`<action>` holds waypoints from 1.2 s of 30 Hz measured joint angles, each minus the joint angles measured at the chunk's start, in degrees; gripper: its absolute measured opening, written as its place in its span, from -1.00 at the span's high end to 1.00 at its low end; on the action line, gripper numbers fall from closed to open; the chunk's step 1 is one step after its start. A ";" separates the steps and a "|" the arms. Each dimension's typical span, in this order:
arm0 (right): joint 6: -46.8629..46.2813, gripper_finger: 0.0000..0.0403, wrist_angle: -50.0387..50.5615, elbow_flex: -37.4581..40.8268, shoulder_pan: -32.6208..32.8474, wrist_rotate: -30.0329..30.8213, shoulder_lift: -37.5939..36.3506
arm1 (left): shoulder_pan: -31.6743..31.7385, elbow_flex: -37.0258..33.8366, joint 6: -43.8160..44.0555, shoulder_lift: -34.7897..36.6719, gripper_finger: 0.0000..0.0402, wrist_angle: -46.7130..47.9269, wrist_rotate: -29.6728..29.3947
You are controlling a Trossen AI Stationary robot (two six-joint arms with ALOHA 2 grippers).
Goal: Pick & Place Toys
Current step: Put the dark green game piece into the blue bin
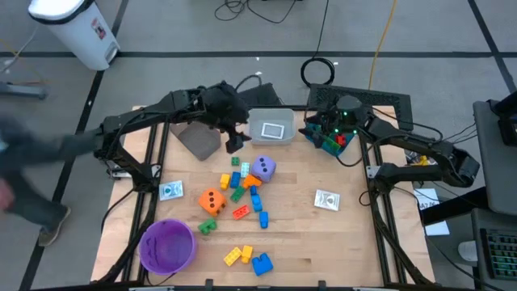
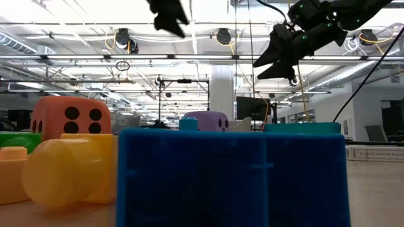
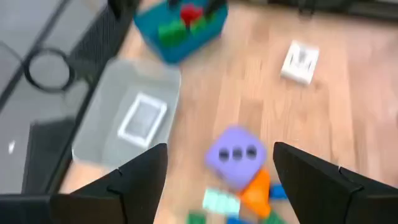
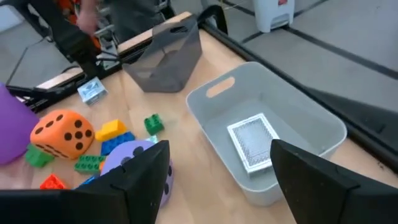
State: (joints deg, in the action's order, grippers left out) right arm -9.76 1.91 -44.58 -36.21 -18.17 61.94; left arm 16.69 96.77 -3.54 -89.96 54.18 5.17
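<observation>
Purple die (image 3: 236, 155) sits just ahead of my left fingers (image 3: 214, 180), spread and empty; off-centre descent could knock it into the bricks (image 1: 242, 190). Right fingers (image 4: 217, 180) spread too.

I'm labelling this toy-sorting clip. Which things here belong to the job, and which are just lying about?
Job:
orange die
purple die
loose bricks
card on table
card in white bin
bricks in teal bin

Lying about:
purple bowl
grey bin
white bin
teal bin
</observation>
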 joint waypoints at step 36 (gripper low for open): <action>0.19 -0.33 0.25 0.00 0.33 0.18 0.25 | -1.70 -41.78 -9.65 -0.04 -0.47 -28.36 -5.51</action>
State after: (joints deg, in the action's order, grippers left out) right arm -9.56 2.15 -44.58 -35.88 -18.00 62.19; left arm 14.98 55.00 -13.19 -90.00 25.81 -0.34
